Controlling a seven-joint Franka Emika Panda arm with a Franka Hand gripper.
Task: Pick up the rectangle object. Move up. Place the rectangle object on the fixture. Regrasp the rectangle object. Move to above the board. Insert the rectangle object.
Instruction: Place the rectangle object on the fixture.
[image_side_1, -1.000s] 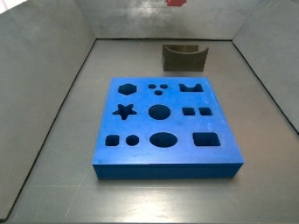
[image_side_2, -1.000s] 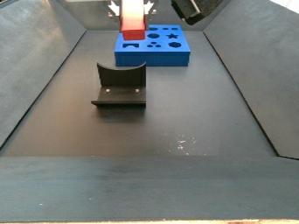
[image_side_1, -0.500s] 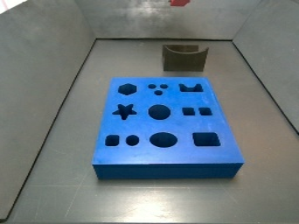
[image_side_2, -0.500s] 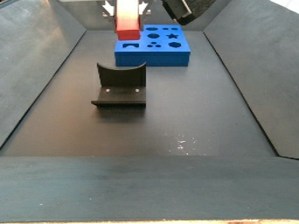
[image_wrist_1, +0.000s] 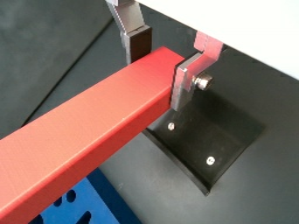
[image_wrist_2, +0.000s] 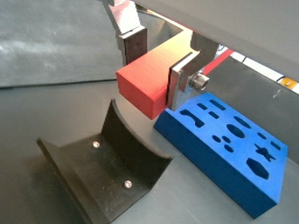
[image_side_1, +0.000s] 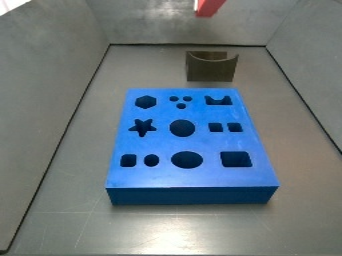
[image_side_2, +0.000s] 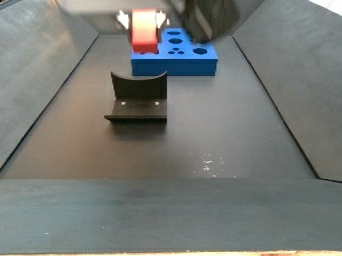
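Observation:
My gripper (image_wrist_1: 162, 70) is shut on the rectangle object (image_wrist_1: 82, 131), a long red-orange block held across its width between the silver fingers (image_wrist_1: 187, 77). Both wrist views show the grasp, and the block's square end (image_wrist_2: 146, 86) faces one wrist camera. The gripper hangs high above the floor, over the space between the fixture (image_wrist_2: 105, 166) and the board (image_wrist_2: 228, 149). In a side view the block (image_side_2: 143, 30) hangs blurred above and beyond the dark notched fixture (image_side_2: 138, 98), in front of the blue board (image_side_2: 181, 55). Only the block's tip (image_side_1: 210, 6) shows at the upper edge of a side view.
The blue board (image_side_1: 187, 135) with its shaped cutouts lies flat mid-floor. The fixture (image_side_1: 210, 65) stands behind it near the back wall. Grey walls enclose the dark floor (image_side_2: 201, 190) on both sides.
The held block has shifted and dropped a little: more of it shows at the upper edge of a side view, and it appears shorter and blurred in the other.

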